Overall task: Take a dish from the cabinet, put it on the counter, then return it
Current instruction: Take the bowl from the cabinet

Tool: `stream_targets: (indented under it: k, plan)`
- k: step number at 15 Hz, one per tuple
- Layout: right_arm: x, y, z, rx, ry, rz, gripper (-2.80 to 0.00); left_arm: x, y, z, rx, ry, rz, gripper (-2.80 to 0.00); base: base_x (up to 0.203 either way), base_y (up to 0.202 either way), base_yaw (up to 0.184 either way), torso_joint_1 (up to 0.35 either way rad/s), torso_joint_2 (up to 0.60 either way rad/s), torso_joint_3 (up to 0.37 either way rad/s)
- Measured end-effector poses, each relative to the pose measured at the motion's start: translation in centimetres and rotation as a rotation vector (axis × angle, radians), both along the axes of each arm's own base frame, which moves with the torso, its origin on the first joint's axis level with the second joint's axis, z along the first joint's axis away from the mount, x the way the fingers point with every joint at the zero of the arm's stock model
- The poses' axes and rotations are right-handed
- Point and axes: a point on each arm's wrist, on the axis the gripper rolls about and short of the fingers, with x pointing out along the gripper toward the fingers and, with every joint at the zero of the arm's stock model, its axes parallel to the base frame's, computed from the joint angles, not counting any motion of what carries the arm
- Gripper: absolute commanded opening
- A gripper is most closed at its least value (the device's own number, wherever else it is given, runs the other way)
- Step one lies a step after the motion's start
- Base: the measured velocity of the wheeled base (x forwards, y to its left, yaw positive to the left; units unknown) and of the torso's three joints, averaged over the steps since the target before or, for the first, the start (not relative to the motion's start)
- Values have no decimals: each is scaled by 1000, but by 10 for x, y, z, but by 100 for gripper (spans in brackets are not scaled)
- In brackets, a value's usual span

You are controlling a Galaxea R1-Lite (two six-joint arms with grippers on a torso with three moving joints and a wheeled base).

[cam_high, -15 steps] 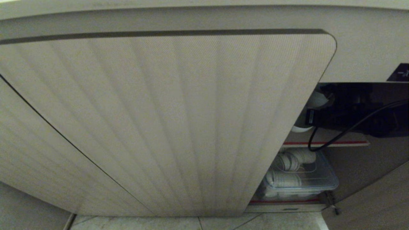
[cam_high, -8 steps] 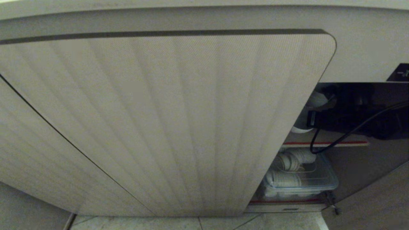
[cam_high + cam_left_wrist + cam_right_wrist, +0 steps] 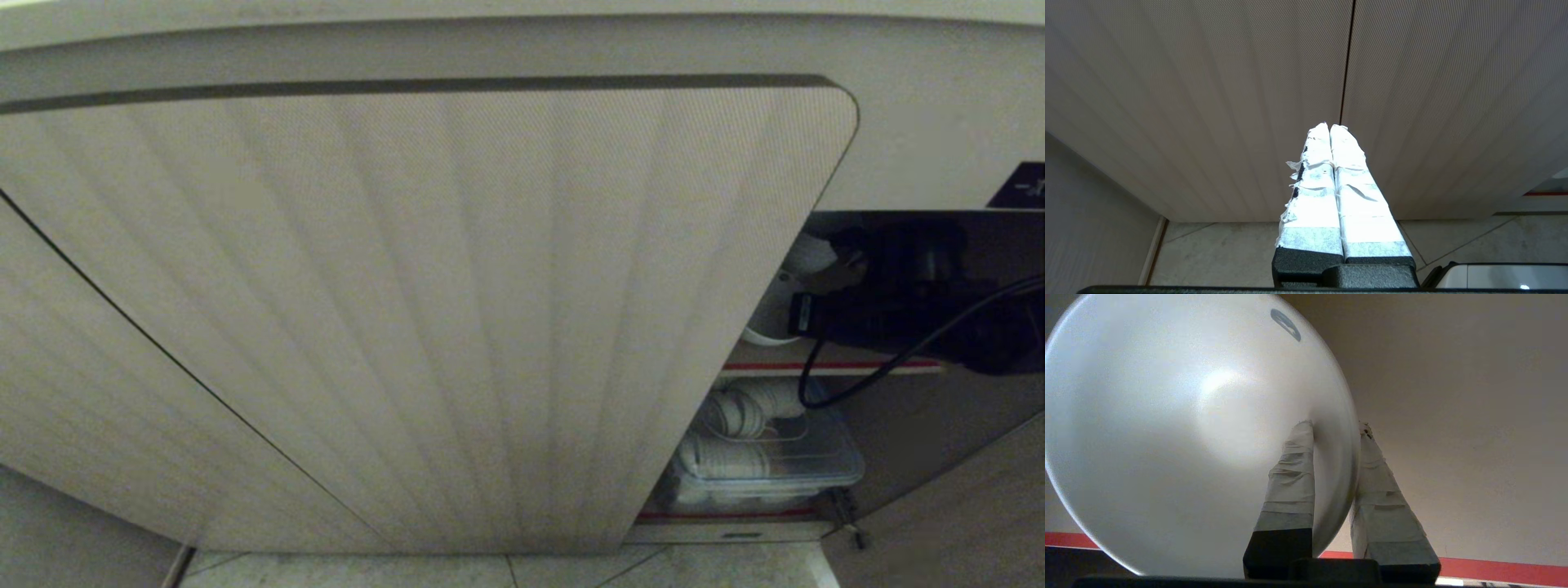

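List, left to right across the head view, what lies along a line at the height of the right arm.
Ribbed cabinet door → white dish, held in the cabinet opening just past the door's edge → right pincer, shut on the dish's rim → the dark right arm running off the right edge.

Clear plastic container (image 3: 824, 457) of white crockery (image 3: 731, 415), above pale tiled floor (image 3: 506, 572).

Dim, soft head view; glare on dish (image 3: 1167, 428), blurred rim
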Motion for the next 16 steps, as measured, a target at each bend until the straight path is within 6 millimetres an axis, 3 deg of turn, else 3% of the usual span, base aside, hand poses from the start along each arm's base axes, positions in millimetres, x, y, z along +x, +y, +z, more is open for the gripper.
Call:
stream_targets:
  k: [16]
  plan:
    - [-17,-2,7,104,10,-60,-280,0,0,0,0,0,0,-280,0,0,0,0,0,0]
